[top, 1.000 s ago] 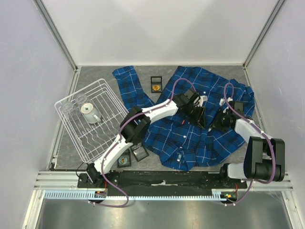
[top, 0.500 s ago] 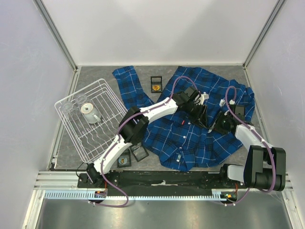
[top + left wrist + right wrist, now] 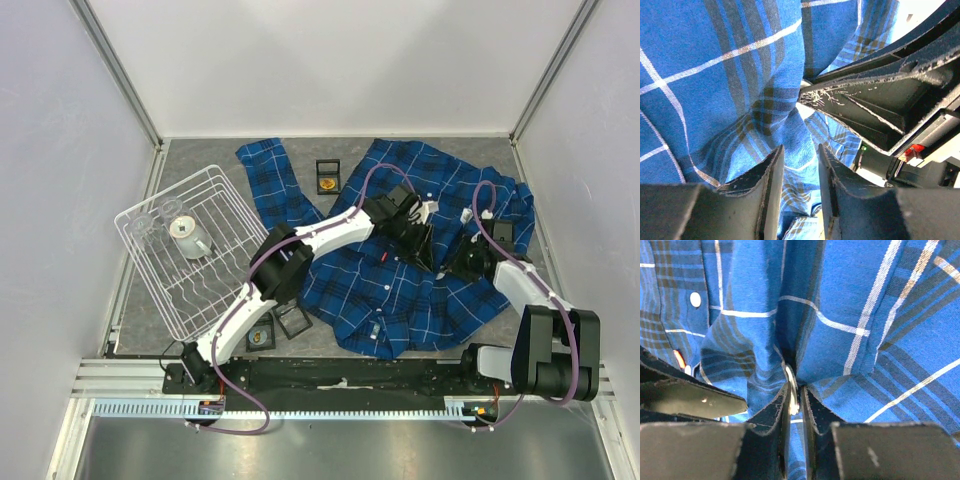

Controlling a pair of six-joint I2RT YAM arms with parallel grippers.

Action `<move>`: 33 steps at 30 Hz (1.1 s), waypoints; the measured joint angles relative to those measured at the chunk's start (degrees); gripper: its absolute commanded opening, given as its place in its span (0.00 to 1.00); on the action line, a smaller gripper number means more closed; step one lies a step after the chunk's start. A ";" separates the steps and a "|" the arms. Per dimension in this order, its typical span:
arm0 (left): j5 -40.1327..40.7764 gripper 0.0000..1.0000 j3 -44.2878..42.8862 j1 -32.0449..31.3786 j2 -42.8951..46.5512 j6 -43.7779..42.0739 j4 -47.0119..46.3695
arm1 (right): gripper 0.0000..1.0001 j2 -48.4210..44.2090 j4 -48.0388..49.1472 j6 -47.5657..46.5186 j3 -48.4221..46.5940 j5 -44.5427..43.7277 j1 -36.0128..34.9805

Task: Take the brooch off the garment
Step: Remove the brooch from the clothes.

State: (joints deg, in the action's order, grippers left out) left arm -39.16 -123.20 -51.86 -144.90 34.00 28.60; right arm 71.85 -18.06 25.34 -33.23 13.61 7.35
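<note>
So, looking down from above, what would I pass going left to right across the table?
A white wire rack → small black square case at the back → left pincer → right pincer, both pincers over the blue plaid shirt.

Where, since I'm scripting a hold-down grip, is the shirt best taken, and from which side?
The raised fold beside the right hand: it stands up as a narrow ridge, so descend from above, straddling it.
</note>
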 measured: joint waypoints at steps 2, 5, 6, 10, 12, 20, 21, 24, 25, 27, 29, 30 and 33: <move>0.02 0.38 0.35 -0.28 0.04 0.00 -0.20 | 0.00 1.03 -0.02 -0.02 -0.24 -0.50 0.00; 0.04 0.33 0.76 -0.81 0.04 0.00 -0.17 | 0.00 1.62 -0.02 -0.11 -1.20 -0.57 -0.02; 0.07 0.30 0.79 -0.96 0.04 0.02 -0.20 | 0.00 1.64 0.02 -0.11 -1.38 -0.57 -0.04; 0.22 0.13 0.74 -1.40 0.07 0.07 -0.50 | 0.00 1.42 -0.07 -0.15 -1.38 -0.57 0.00; 1.11 0.10 0.61 -1.60 0.07 0.17 -0.55 | 0.00 0.66 0.00 -0.15 -1.11 -0.55 0.00; 11.69 0.06 -0.44 -3.17 0.02 0.02 -0.79 | 0.00 -0.35 0.07 -0.09 -0.57 -0.28 0.00; 12.31 0.06 -0.76 -3.28 -0.07 0.02 -0.79 | 0.00 -0.35 0.07 -0.09 -0.52 -0.13 0.00; 13.57 0.08 -3.13 -3.56 -1.22 0.02 -0.87 | 0.00 -0.48 0.26 0.09 -0.39 0.57 0.00; 13.60 0.09 -3.82 -3.61 -1.66 0.02 -0.90 | 0.00 -0.59 0.37 0.22 -0.24 0.83 0.00; 13.57 0.09 -5.22 -3.63 -2.73 0.04 -0.87 | 0.00 -0.90 0.48 0.50 0.09 1.16 0.00; 13.55 0.09 -5.99 -3.61 -3.63 0.04 -0.96 | 0.00 -0.94 0.28 0.87 0.26 1.29 0.11; 13.55 0.09 -6.10 -3.58 -3.91 0.04 -1.03 | 0.00 -0.96 0.13 1.11 0.26 1.44 0.11; 13.51 0.09 -6.12 -3.61 -4.15 0.04 -1.09 | 0.11 -1.22 -0.37 1.97 0.26 1.38 0.11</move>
State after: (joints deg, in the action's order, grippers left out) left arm -25.65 -129.32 -55.46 -149.05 34.04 27.51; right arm 70.63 -18.44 27.31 -32.97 14.98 7.46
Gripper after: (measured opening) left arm 0.090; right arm 0.010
